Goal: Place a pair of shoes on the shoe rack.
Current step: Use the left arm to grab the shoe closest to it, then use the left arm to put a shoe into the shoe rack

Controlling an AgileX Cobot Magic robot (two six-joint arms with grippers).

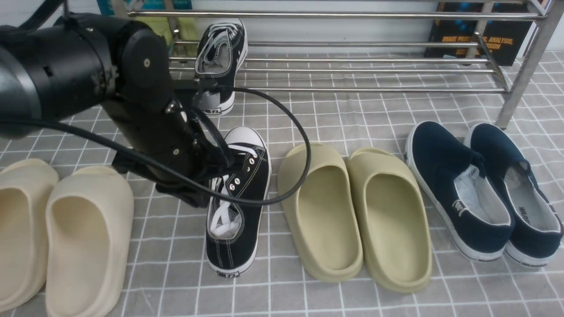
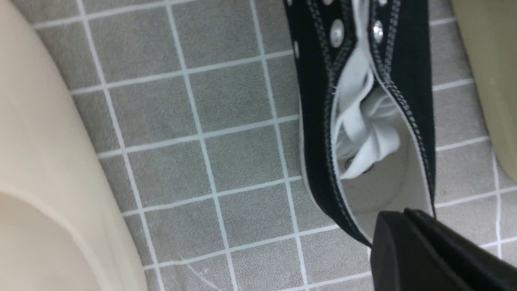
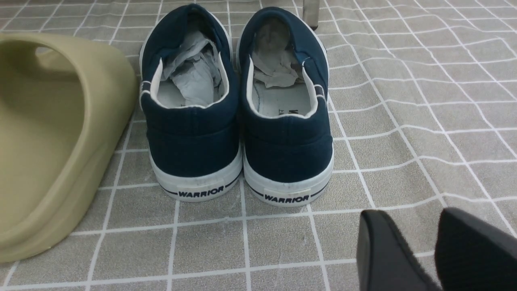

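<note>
Cream foam slides (image 1: 83, 246), one pair, front view: nearest the camera, one cut off at the frame edge. Olive foam slides (image 1: 352, 220), one pair, just beside the floor sneaker. Navy slip-ons (image 1: 462, 189), one pair, tilted the same way, part of a word legible on one insole.

Black sneakers, two, white-laced: one sneaker (image 1: 238, 220) lies on the grid cloth, toe toward the rack; its mate (image 1: 229, 57) rests on the lower tier of the silver shoe rack (image 1: 352, 70), heel toward the camera. Heel labels too small to read.

Dark book (image 1: 478, 39) behind the rack, lettered "IMAGE PROCES…" and "ANALYSIS", remainder obscured by bars. Left arm (image 1: 145, 88) and looping black cable (image 1: 304, 132) hide part of both sneakers; wall pale.

Left wrist view: left gripper (image 2: 404, 212), closed, fingertips together, nothing held, above the heel end of the floor sneaker, which they partly hide. Laces tucked inside; toe out of frame.

Right wrist view: right gripper (image 3: 408, 214), fingers apart with a narrow gap, empty. Navy slip-ons side by side, each heel marked "WARRIOR"; insole lettering partly hidden. Grid cloth (image 3: 424, 169) grey, white-lined, rippled. Olive slide cropped.
</note>
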